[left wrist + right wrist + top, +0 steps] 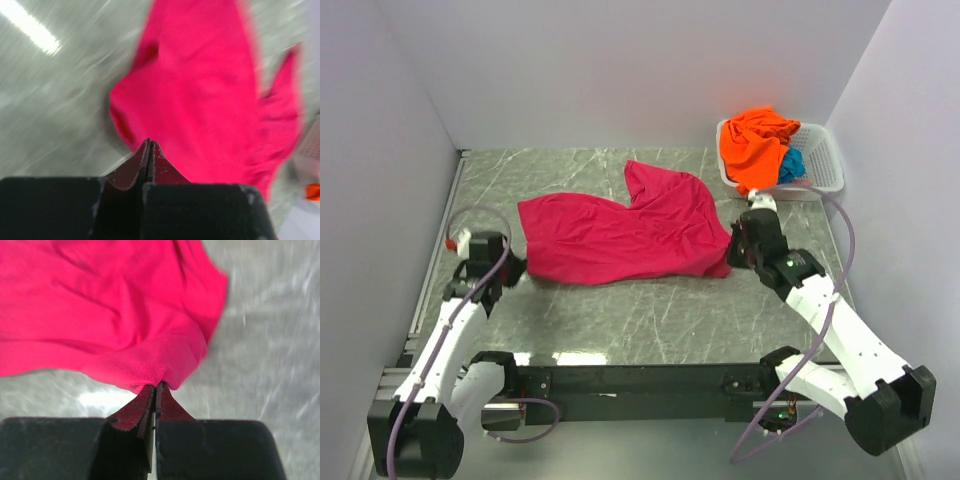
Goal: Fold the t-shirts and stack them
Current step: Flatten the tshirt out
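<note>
The magenta t-shirt (pixel 620 235) lies crumpled on the marble table, stretched between both grippers. My left gripper (pixel 513 265) is shut at the shirt's lower left corner. In the left wrist view its jaws (pixel 149 142) are pressed together where the magenta cloth (pixel 200 90) meets their tip. My right gripper (pixel 732 248) is shut on the shirt's right edge. The right wrist view shows the cloth (pixel 100 305) bunched into its closed tips (pixel 156 385). The orange t-shirt (pixel 755 145) and the teal t-shirt (pixel 792 165) sit piled in the basket.
A white lattice basket (pixel 825 160) stands at the back right corner of the table, just behind the right arm. White walls close in the table on the left, back and right. Both wrist views are blurred.
</note>
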You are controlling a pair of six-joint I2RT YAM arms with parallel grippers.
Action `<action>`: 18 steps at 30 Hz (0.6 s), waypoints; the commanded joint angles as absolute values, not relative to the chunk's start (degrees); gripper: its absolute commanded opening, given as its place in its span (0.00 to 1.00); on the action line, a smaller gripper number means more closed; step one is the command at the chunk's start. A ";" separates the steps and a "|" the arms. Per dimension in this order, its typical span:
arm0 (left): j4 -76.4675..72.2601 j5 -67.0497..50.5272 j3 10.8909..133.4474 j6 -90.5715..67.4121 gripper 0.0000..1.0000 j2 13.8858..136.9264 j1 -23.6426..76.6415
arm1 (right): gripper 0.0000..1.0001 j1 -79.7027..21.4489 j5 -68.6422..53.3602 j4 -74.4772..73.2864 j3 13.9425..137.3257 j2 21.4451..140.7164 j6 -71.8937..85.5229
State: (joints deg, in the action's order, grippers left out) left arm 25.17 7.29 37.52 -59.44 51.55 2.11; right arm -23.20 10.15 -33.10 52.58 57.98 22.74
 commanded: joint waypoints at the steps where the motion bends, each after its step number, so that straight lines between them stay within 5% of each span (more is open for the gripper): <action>1: 30.75 5.89 30.62 -63.18 0.01 45.99 3.34 | 0.00 -22.94 10.11 -35.24 47.92 52.49 25.92; 9: 37.26 6.68 26.19 -68.47 0.01 41.56 3.69 | 0.00 -22.94 8.36 -36.83 40.61 50.27 26.89; 11: 38.75 6.77 27.07 -67.94 0.17 43.15 3.69 | 0.00 -22.94 6.95 -35.86 39.99 50.89 27.25; 13: 38.85 6.77 27.33 -67.50 0.57 45.61 3.69 | 0.00 -22.94 6.24 -34.72 39.73 51.50 27.42; 18: 34.38 4.84 26.11 -67.23 0.66 48.77 3.78 | 0.00 -23.03 5.62 -33.49 39.55 52.47 27.34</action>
